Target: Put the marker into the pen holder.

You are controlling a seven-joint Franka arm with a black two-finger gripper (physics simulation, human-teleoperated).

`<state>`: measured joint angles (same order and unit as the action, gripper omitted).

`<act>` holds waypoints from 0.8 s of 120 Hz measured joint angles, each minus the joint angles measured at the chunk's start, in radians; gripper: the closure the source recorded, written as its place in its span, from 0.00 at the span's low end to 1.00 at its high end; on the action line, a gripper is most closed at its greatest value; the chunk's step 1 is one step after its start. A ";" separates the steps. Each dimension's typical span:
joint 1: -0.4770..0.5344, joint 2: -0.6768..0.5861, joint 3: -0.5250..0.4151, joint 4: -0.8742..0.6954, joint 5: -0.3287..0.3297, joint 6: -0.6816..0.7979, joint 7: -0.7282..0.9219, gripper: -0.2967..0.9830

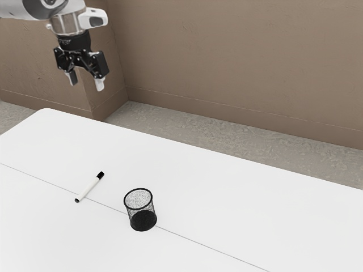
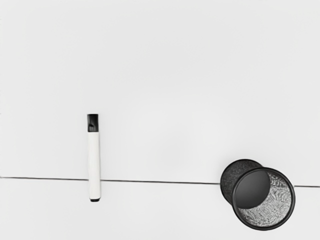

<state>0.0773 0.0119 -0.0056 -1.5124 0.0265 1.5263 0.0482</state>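
The marker [image 1: 89, 187], white with a black cap and a small black end, lay flat on the white table [image 1: 238, 198], across a thin seam [image 1: 212, 249]. Near it, apart, stood the pen holder [image 1: 143, 219], a black mesh cup, upright, empty and open at the top. High above the table, toward the exterior view's upper left, hung the gripper [image 1: 85, 83], its two fingers spread wide with nothing between them. Behind were a brown wall [image 1: 238, 68] and a grey floor [image 1: 181, 133].

The likeliest trouble lay in the pick-up: the barrel looked round, so a finger landing off-centre could nudge it into a roll. Closing askew to its length might twist it, and too low an approach might press the fingertips into the table. Later, a marker carried lying level could catch on the rim instead of dropping in, and the cup, seemingly light, might tip or slide.

The exterior view gave the gripper's height and the cup's upright side. The wrist view, from overhead, gave the cup's round mouth and dark base, and a small notch in the marker's cap.
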 joint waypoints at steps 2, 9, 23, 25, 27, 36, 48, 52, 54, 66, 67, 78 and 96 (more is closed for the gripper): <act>0.000 0.000 0.000 -0.001 0.001 0.003 0.001 0.23; -0.005 0.001 0.003 -0.005 0.007 0.014 0.003 0.23; -0.046 0.001 0.032 -0.148 0.028 0.060 0.012 0.23; -0.062 0.005 0.046 -0.188 0.030 0.081 0.013 0.23; -0.081 0.011 0.063 -0.230 0.033 0.106 0.013 0.23; -0.182 0.039 0.166 -0.383 0.029 0.204 0.017 0.23; -0.171 0.109 0.236 -0.456 0.015 0.319 0.024 0.23; -0.146 0.140 0.243 -0.462 0.013 0.356 0.028 0.23; -0.138 0.156 0.245 -0.464 0.012 0.373 0.029 0.23; -0.132 0.230 0.250 -0.468 0.009 0.464 0.038 0.23; -0.132 0.234 0.250 -0.468 0.008 0.471 0.039 0.23; -0.130 0.275 0.251 -0.468 0.009 0.544 0.047 0.23; -0.129 0.303 0.263 -0.522 0.011 0.649 0.067 0.23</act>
<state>-0.0512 0.3145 0.2572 -2.0343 0.0372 2.1749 0.1149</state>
